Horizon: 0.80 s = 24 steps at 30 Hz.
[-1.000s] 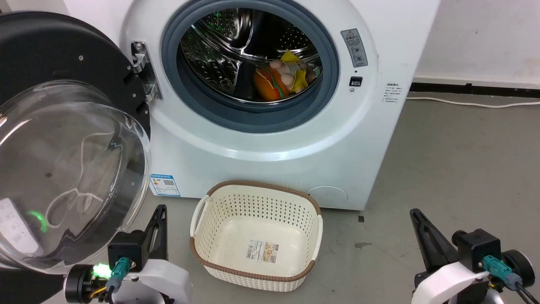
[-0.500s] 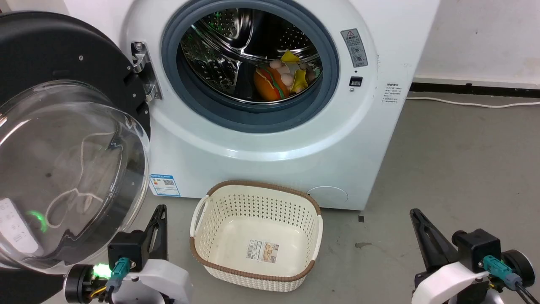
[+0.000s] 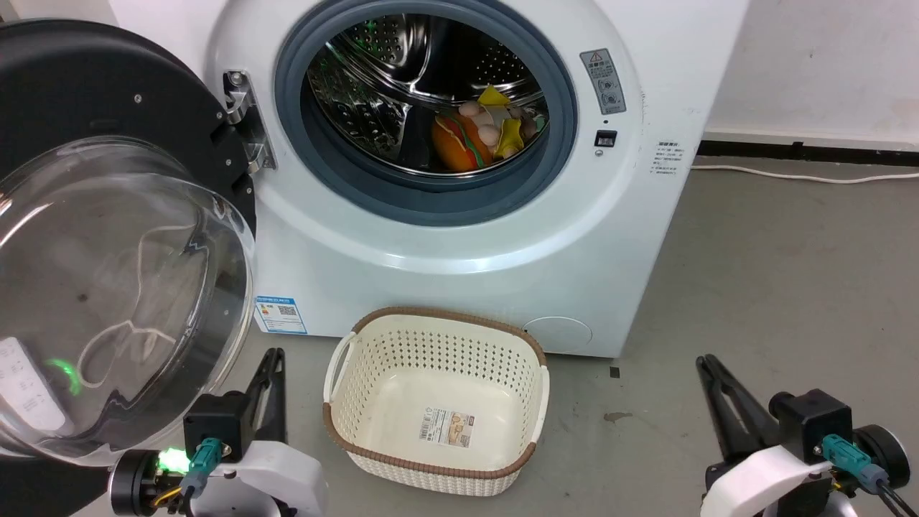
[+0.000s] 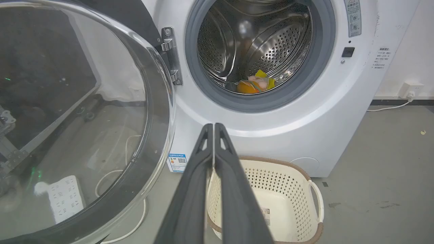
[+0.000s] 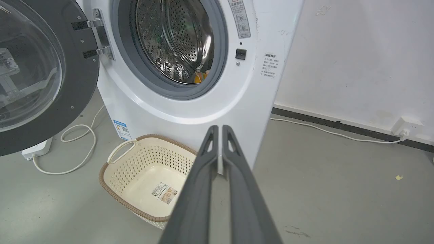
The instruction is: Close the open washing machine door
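The washing machine door hangs swung wide open at nine o'clock of the drum opening, held to the glossy white washing machine by a bright metal hinge. It is a big disc with a broad matt black rim studded with small screws and a bulging bowl of clear glass that catches pale reflections. A smooth grey rubber ring lines the round opening. Behind it the steel drum is shiny and peppered with small holes, and soft toys in orange and yellow lie at its five o'clock. On the grey concrete floor at six o'clock of the opening sits a cream perforated plastic basket with a brown woven-look rim, with nothing in it but a label on its bottom. The left gripper, at seven o'clock in the head view just below the glass bowl, has its dark tapered fingers pressed together on nothing; the right gripper, at five o'clock, is likewise closed and empty.
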{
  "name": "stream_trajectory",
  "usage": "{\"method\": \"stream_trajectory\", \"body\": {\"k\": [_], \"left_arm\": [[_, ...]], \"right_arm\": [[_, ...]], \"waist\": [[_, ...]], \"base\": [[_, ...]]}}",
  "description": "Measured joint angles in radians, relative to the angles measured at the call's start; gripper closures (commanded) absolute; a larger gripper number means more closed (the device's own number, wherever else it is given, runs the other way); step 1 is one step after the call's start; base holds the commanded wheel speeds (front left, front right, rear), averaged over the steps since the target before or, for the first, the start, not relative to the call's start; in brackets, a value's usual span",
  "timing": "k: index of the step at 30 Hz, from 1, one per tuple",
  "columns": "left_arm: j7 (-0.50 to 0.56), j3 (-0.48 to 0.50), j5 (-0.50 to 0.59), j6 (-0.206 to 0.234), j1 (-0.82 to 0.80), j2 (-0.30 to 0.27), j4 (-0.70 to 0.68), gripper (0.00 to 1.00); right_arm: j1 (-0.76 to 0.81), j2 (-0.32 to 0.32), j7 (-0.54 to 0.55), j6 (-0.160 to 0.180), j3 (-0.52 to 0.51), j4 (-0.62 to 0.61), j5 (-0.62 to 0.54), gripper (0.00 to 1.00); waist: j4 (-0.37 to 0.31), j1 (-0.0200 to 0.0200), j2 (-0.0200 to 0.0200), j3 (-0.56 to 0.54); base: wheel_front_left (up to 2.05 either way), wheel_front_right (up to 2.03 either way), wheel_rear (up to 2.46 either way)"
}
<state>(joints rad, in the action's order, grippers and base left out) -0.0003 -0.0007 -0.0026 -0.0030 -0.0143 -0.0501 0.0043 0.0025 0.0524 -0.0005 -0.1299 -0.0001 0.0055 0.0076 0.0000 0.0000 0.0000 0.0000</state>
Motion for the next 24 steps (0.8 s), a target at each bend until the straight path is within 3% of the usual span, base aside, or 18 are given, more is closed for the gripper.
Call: {"method": "stream_trajectory", "body": {"k": [24], "left_arm": [[-0.039,-0.025,0.0,0.004,-0.001,0.0,0.004,0.0]], "right_arm": [[0.0,0.0,-0.04,0.0,-0.012,0.013,0.041,0.0]], "waist": [[0.041,0.0,0.0,-0.002]], "base": [[0.0,0.0,0.0]]}}
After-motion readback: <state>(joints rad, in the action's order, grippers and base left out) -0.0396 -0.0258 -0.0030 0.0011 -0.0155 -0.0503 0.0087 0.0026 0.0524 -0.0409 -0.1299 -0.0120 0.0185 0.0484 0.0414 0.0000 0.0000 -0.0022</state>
